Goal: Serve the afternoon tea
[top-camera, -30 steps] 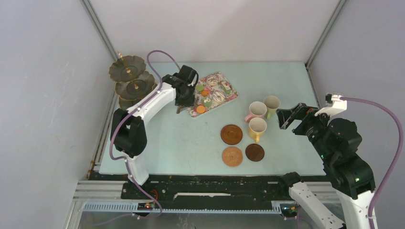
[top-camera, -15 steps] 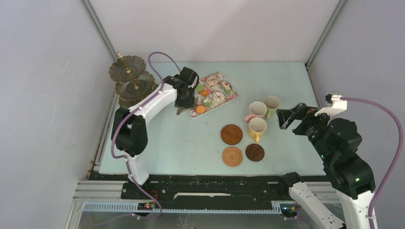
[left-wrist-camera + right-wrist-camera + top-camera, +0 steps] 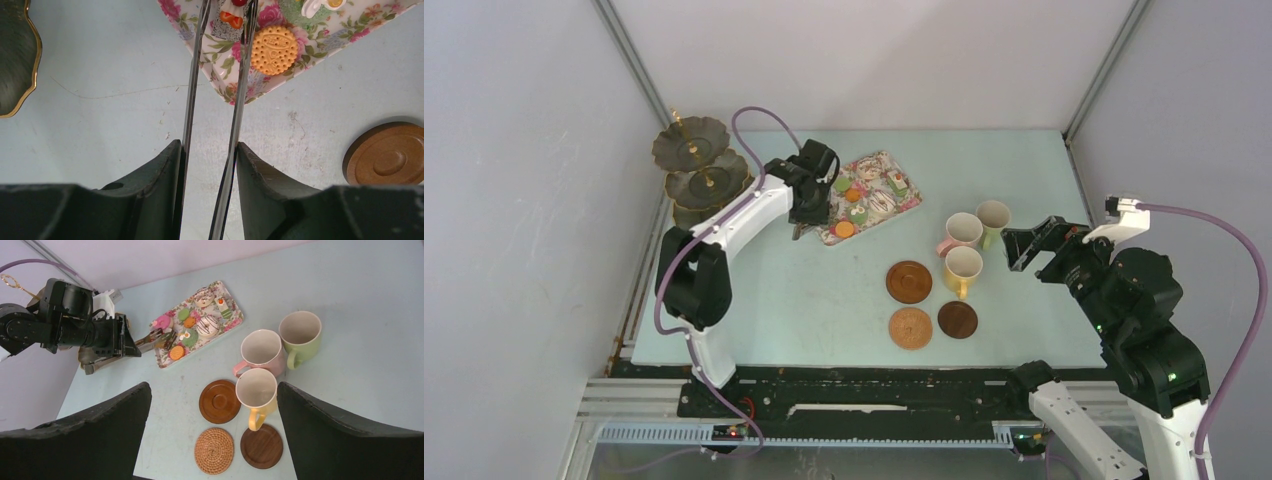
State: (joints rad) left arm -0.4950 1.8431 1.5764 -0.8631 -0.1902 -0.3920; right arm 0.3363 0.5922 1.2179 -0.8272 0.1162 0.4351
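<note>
My left gripper (image 3: 207, 150) is shut on the long metal tongs (image 3: 190, 100), one blade against each finger. The blades reach over the corner of the flowered tray (image 3: 222, 65) and straddle a small dark cake topped with strawberry (image 3: 227, 22), next to an orange biscuit (image 3: 273, 50). From above, the left gripper (image 3: 812, 207) sits at the tray's left end. The dark three-tier stand (image 3: 694, 150) is further left, bare. My right gripper (image 3: 212, 387) hangs open, high above the yellow mug (image 3: 256, 387), pink mug (image 3: 260, 347), green mug (image 3: 300, 330) and three coasters (image 3: 219, 401).
More toy cakes and doughnuts lie on the tray (image 3: 235, 320). The woven coaster (image 3: 214, 450) and a dark coaster (image 3: 261, 446) lie nearest me; the mugs stand on the table beside them. Grey walls enclose the table on three sides.
</note>
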